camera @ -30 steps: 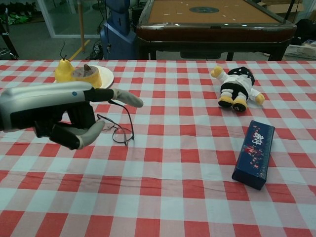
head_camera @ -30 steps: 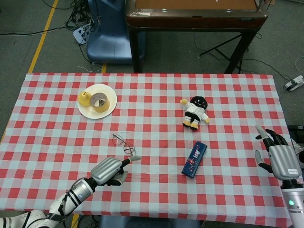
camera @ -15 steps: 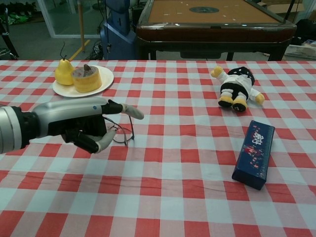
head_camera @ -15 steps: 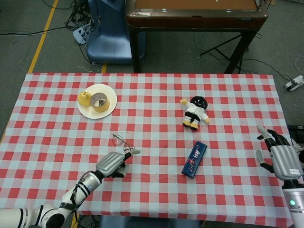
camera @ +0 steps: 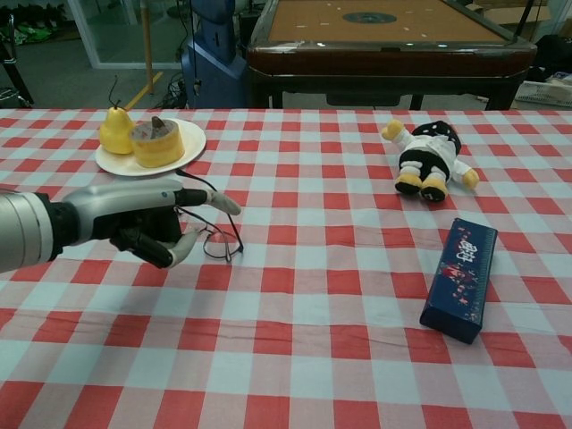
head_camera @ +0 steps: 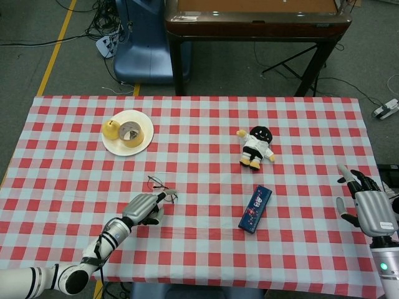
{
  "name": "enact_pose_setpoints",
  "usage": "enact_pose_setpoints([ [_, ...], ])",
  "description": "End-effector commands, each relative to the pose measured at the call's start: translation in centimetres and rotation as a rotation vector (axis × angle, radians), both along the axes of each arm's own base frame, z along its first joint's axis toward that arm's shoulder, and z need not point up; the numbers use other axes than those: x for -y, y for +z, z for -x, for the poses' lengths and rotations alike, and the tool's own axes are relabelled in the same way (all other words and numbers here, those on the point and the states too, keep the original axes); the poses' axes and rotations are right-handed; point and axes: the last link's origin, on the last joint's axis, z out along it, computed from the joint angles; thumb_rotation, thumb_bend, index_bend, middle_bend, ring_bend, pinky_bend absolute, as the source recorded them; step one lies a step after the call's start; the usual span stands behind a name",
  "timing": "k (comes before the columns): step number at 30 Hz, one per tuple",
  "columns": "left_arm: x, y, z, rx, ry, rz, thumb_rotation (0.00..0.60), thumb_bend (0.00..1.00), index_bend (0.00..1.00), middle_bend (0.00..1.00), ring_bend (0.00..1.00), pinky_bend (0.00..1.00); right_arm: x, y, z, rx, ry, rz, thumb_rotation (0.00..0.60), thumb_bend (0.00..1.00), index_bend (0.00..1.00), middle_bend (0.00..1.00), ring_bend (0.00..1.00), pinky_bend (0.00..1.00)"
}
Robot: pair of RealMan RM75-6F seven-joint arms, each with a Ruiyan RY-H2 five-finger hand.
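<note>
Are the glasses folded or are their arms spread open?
Folded, as far as it shows. In the chest view the glasses lie on the tablecloth with thin wire arms folded across the lenses, partly hidden by the left hand.

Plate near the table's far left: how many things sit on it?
2. On the plate, a yellow pear sits at its left edge and a small cake beside it, toward the middle. Nothing else shows.

Silver-shelled left robot hand (camera: 147, 219) with black inner parts, pale fingertips; right robot hand (head_camera: 368, 208) seemingly alike.
</note>
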Motion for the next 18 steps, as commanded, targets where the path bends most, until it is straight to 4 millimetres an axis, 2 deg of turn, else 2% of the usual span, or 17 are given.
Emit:
enact_pose_setpoints([
  [1, -0.4, -0.3, 0.2, 0.001, 0.022, 0.004, 0.6, 0.71, 0.14, 1.0, 0.99, 1.0, 0.0, 0.0, 0.0, -0.001, 0.0, 0.0, 0.6, 0.45, 0.0, 0.33, 0.13, 0.19],
  [18, -2.7, -2.1, 2.2, -0.001, 0.158, 0.01, 0.6, 0.71, 0.14, 1.0, 0.99, 1.0, 0.0, 0.0, -0.1, -0.001, 0.001, 0.001, 0.6, 0.45, 0.0, 0.33, 0.13, 0.19],
])
